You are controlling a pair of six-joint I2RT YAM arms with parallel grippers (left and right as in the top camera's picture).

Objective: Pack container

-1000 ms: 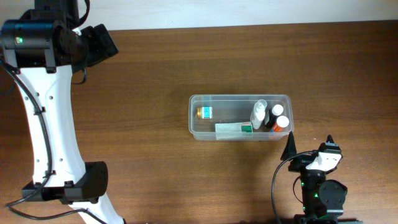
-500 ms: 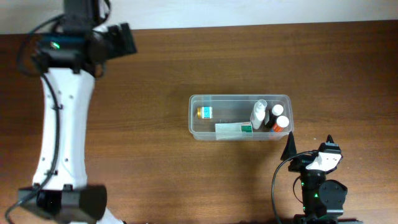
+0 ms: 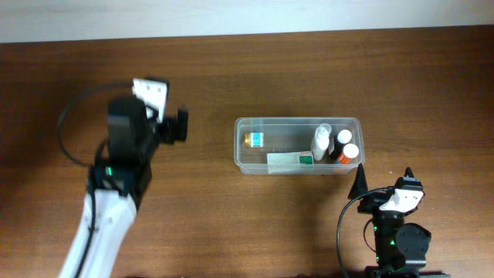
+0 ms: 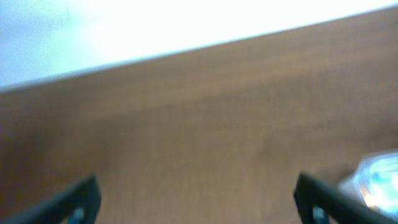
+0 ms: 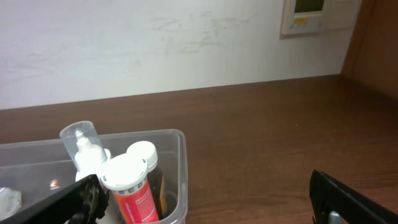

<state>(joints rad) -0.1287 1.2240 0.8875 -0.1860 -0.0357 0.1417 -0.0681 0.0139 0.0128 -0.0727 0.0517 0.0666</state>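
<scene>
The clear plastic container [image 3: 297,120] lies right of the table's middle. It holds a small gold-capped bottle [image 3: 254,140], a white and green box [image 3: 290,161], a white bottle [image 3: 320,143], a dark white-capped bottle [image 3: 343,137] and an orange bottle [image 3: 350,153]. My left gripper [image 3: 164,110] is open and empty, left of the container and apart from it. In the blurred left wrist view the gripper [image 4: 196,205] faces bare wood, with the container's corner [image 4: 376,177] at the right. My right gripper [image 3: 384,184] is open and empty just in front of the container's right end [image 5: 180,162].
The table's far edge meets a white wall [image 5: 155,43]. A wall panel [image 5: 308,15] shows at the upper right of the right wrist view. Brown tabletop [image 3: 255,224] surrounds the container.
My left arm has swung down from the far left corner and rightward, toward the container. The right arm and the container's contents have not moved.
</scene>
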